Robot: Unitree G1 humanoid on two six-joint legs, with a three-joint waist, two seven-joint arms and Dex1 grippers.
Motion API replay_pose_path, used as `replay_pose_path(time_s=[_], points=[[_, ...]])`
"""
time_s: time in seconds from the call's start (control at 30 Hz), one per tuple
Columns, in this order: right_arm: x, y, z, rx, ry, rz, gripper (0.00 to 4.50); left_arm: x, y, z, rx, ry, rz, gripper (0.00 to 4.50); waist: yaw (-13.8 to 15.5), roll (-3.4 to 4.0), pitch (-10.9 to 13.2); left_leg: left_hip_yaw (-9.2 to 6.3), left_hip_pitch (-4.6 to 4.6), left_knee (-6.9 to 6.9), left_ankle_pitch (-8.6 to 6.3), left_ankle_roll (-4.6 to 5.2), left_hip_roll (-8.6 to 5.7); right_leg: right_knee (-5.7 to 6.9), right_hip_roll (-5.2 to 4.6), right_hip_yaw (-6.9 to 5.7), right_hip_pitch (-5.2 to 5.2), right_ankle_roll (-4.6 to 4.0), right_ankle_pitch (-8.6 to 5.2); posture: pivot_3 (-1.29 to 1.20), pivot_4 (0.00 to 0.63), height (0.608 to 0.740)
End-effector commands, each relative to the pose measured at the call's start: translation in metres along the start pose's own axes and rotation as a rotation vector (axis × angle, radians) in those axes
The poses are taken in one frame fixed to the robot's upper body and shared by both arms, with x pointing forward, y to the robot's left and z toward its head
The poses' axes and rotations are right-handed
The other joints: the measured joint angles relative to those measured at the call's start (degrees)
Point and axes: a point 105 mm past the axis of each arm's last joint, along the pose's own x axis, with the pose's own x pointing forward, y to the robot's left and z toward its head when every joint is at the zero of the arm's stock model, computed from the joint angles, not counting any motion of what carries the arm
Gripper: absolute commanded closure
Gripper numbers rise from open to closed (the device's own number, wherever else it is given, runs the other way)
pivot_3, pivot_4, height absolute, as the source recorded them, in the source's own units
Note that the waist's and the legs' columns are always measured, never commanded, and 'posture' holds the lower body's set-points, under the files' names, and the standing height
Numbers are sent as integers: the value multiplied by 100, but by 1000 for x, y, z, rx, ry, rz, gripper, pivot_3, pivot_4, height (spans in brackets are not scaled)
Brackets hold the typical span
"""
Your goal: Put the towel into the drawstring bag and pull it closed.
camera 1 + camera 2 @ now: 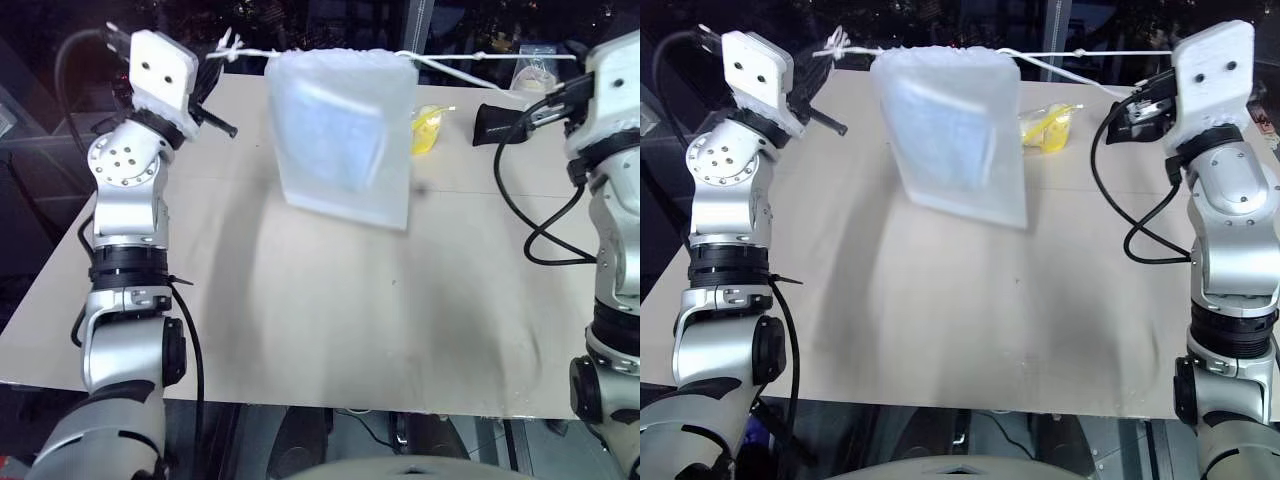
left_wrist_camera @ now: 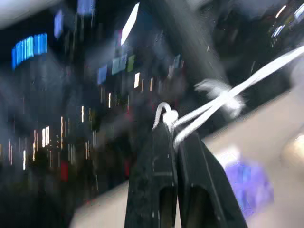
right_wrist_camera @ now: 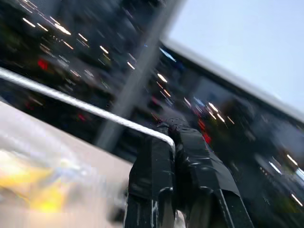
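Observation:
The drawstring bag, translucent white, hangs tilted above the table from its taut white cords. Through its fabric the light-blue towel shows inside. The bag's mouth is gathered along the cord line. In the left wrist view my left gripper is shut on the knotted cord end, up at the bag's left. In the right wrist view my right gripper is shut on the other cord, raised at the bag's right. The cords run almost level between the two raised hands.
The beige table lies under the bag. A clear bag with yellow contents and a black pouch lie at the back right, with another clear bag behind them. A purple pack lies on the table.

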Motion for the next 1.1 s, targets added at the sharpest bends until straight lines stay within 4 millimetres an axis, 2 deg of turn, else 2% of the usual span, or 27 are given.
replay_pose_path(time_s=[0.03, 0.13, 0.23, 0.33, 0.37, 0.4, 0.43, 0.47, 0.5, 0.6, 0.67, 0.73, 0.8, 0.83, 0.9, 0.93, 1.0, 1.03, 1.07, 1.1], points=[[-24, -94, -16, -42, 85, -398, 4500, -22, 59, -26, -116, 96, 287, 4440, -1, 0, 0, 0, -2, -1, 0, 0, 0, 0, 0, 0, -3, 0, 0, 0, 150, 740], [-36, -117, -27, -71, 131, -475, 4500, -28, 66, -38, -130, 131, 331, 4440, -7, 1, 1, 2, -5, -6, 0, 0, 0, -1, 0, 2, -7, 0, 0, 0, 150, 740], [-41, -137, -31, -124, 151, -524, 4500, -25, 66, -38, -132, 119, 322, 4440, -5, 0, 1, 2, -4, -7, 0, 0, 0, -1, 0, 2, -7, 0, 0, 0, 150, 740], [-39, -140, -26, -144, 124, -499, 4500, -20, 58, -32, -118, 88, 275, 4440, -8, 1, 1, 5, -2, -7, 0, 0, -1, 0, -1, 5, -6, 0, 0, 0, 150, 740], [-31, -116, -28, -94, 114, -341, 4500, -14, 34, -29, -164, 53, 150, 4440, -12, 0, 0, 6, -2, -7, 0, 0, -1, 0, 0, 6, -7, 0, 0, 0, 150, 740], [-29, -81, -36, -42, 127, -126, 4500, -13, 0, -28, -222, 27, -8, 4440, -10, 0, -1, 7, -1, -7, 0, 0, 0, 0, 0, 7, -6, 0, 0, 0, 150, 740], [-33, -50, -41, -5, 139, 53, 4500, -16, -29, -26, -254, 5, -137, 4440, -3, 3, -17, 6, 0, -8, 0, 0, 0, -1, 0, 6, -5, 0, 0, 0, 150, 740], [-39, -31, -44, 19, 149, 163, 4500, -20, -47, -25, -275, -6, -214, 4440, -7, 4, -19, 8, 13, -27, 0, 0, 0, -13, -1, 7, 9, 3, -2, 0, 150, 740], [-53, 0, -56, 52, 187, 306, 4500, -33, -83, -33, -284, 28, -360, 4440, -9, 5, -18, 8, 20, -28, 0, 0, 1, -14, -2, 7, 18, 7, -6, 0, 150, 740], [-96, 66, -85, 149, 305, 569, 4500, -64, -145, -58, -315, 149, -557, 4440, -12, 4, -16, 6, 12, -32, 0, 0, 2, -10, -2, 8, 6, 6, -6, 0, 150, 740], [-118, 91, -99, 166, 371, 679, 4500, -76, -160, -64, -303, 168, -626, 4440, -22, 4, -13, 2, 10, -28, 0, 0, 2, 0, 1, 9, -2, 6, -6, 0, 150, 740], [-148, 107, -111, 118, 438, 828, 3876, -96, -168, -65, -360, 224, -779, 4500, -19, 2, -11, 3, 9, -26, 1, 0, 1, 4, 4, 12, -6, 4, -6, 0, 150, 740], [-172, 110, -114, 134, 494, 915, 3214, -117, -165, -65, -377, 258, -887, 3906, -25, 4, -12, 3, 19, -23, 1, 1, 2, 5, 6, 14, -2, 3, -7, 0, 150, 740], [-181, 108, -114, 148, 513, 936, 2684, -124, -161, -65, -374, 271, -916, 3671, -33, 6, -13, 3, 20, -20, 2, 0, 2, 6, 6, 15, -1, 1, -8, 0, 150, 740], [-195, 97, -113, 155, 546, 952, 1747, -137, -150, -66, -396, 311, -937, 2729, -25, 11, -16, 7, 34, -18, 2, 0, 3, 6, 5, 19, 10, -20, -19, 0, 150, 740], [-202, 90, -111, 167, 561, 954, 1134, -143, -143, -65, -408, 320, -934, 2146, -18, 11, -17, 8, 40, -16, 2, -1, 3, 5, 4, 20, 17, -21, -20, 0, 150, 740], [-217, 79, -105, 203, 583, 955, 305, -153, -132, -61, -427, 328, -925, 1318, -5, 9, -18, 6, 49, -15, 2, -1, 4, 3, 3, 17, 31, -20, -21, 0, 150, 740], [-223, 75, -98, 223, 571, 955, 0, -160, -128, -59, -429, 328, -923, 856, 1, 7, -19, 4, 56, -15, 2, -1, 6, 0, 1, 14, 41, -19, -22, 0, 150, 740], [-223, 71, -92, 243, 545, 925, 0, -166, -124, -55, -437, 321, -920, 374, 5, 5, -20, 5, 53, -15, 1, -2, 8, -3, -1, 13, 40, -14, -26, 0, 150, 740], [-224, 67, -82, 272, 503, 903, 0, -170, -119, -50, -449, 304, -899, 92, 4, 2, -22, 5, 55, -16, 1, -2, 10, -4, -1, 12, 41, -13, -27, 0, 150, 740]])
